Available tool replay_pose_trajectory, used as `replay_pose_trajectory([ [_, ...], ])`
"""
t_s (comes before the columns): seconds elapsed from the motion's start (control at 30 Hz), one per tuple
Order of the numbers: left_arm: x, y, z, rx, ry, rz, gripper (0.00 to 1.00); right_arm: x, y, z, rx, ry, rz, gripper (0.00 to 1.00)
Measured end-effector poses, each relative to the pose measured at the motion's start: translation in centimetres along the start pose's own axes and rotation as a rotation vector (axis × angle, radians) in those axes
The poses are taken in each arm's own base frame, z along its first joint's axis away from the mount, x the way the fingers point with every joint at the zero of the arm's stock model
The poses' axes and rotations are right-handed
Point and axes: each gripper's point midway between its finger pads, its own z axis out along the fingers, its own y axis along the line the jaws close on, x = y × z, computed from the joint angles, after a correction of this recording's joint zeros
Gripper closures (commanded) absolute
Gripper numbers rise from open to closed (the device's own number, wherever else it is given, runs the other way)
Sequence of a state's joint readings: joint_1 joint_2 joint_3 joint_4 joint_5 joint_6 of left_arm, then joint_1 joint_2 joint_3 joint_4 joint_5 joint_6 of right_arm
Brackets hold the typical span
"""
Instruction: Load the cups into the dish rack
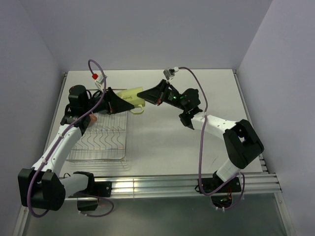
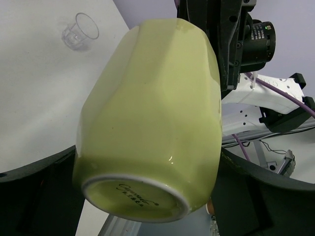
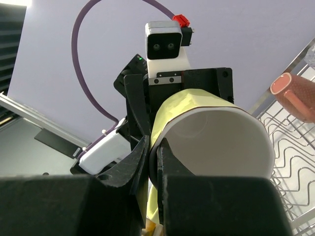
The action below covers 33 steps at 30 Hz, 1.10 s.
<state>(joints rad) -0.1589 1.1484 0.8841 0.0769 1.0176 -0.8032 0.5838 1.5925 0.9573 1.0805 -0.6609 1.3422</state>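
- My right gripper has its jaws nipped down narrow on the rim of the pale yellow-green cup. One finger is inside the mouth and the other is outside against the wall.
- My left gripper has its jaws spread wide around the same cup near its base. In the left wrist view the black fingers look pressed to the cup on both sides, so I read it as gripped from this end too.
- From above I see the cup lying on its side in the air, just past the far right corner of the dish rack. It hangs between the two grippers, with its base toward the left gripper and its mouth toward the right gripper.
- The dish rack sits flat on the white table, nearer to me than the cup, with the left arm reaching across its left side.
- An orange-pink rounded object shows over the rack's wavy wires, at the rack's far left part. I cannot tell what it is.
- A clear glass tumbler stands upright on the table, well apart from the cup. I cannot place it against the rack.
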Motion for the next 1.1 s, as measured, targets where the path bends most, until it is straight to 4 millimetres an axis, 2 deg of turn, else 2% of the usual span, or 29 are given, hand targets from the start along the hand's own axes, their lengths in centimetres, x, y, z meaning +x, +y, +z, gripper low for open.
replay_pose_trajectory([
  [0.17,-0.3,-0.3,0.0,0.003,-0.006,0.001,0.01,-0.1,0.3,0.0,-0.011,-0.002,-0.006,1.00],
  [0.5,-1.8,-1.5,-0.1,0.011,-0.041,-0.004,0.01,0.1,0.5,-0.2,-0.032,-0.003,-0.017,1.00],
  [0.63,-2.0,-1.5,-0.1,0.009,-0.049,-0.014,0.03,0.1,0.6,-0.3,-0.035,-0.004,-0.016,1.00],
  [0.77,-2.3,-1.4,-0.2,0.005,-0.059,-0.013,0.11,0.1,0.7,-0.3,-0.038,-0.003,-0.018,1.00],
  [0.87,-2.4,-1.3,-0.3,0.001,-0.065,-0.019,0.26,0.1,0.8,-0.3,-0.043,-0.004,-0.018,1.00],
  [0.9,-2.5,-1.3,-0.3,0.002,-0.066,-0.023,0.39,0.2,0.8,-0.3,-0.043,-0.003,-0.017,1.00],
  [1.0,-2.5,-1.5,-0.3,0.006,-0.066,-0.028,0.61,0.2,0.8,-0.4,-0.047,-0.006,-0.014,1.00],
  [1.03,-2.5,-1.5,-0.3,0.006,-0.066,-0.029,0.75,0.2,0.8,-0.4,-0.047,-0.007,-0.013,1.00],
  [1.1,-2.5,-1.5,-0.3,0.006,-0.066,-0.030,0.90,0.2,0.8,-0.4,-0.047,-0.007,-0.010,1.00],
])
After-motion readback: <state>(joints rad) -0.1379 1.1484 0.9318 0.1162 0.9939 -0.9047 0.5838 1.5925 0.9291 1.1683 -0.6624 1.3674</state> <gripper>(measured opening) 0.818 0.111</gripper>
